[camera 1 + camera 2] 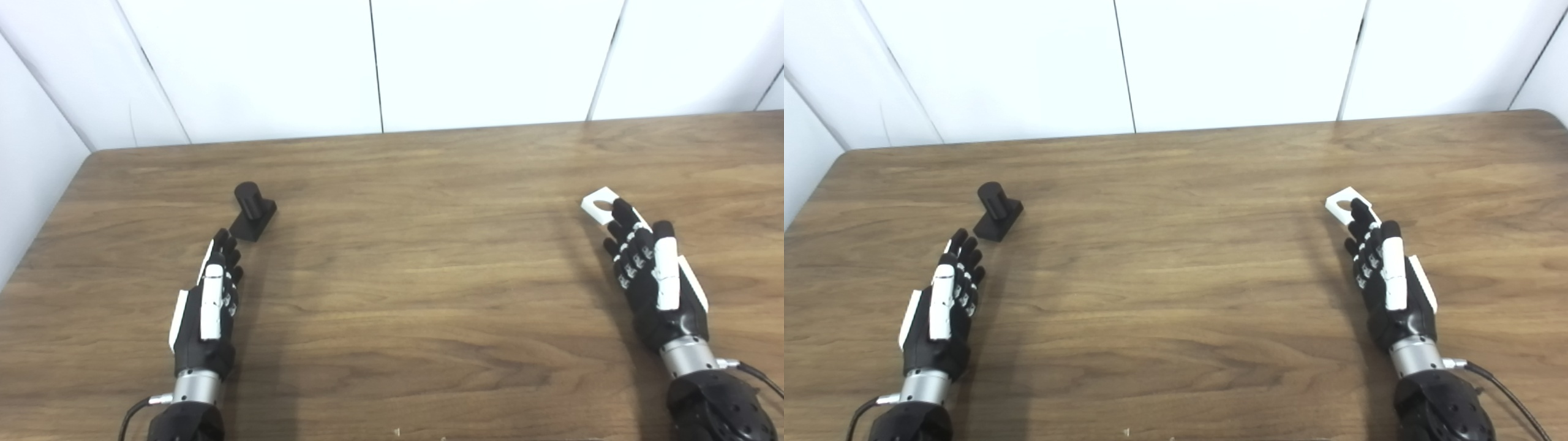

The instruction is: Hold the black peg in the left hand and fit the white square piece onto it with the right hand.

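While nothing is held by it, the left hand [207, 306] is kept open with its fingers spread, just short of the black peg [253, 214] on the wooden table [416, 275]. Nothing is gripped by the open right hand [652, 278], whose fingertips are seen over the white square piece [599, 205].
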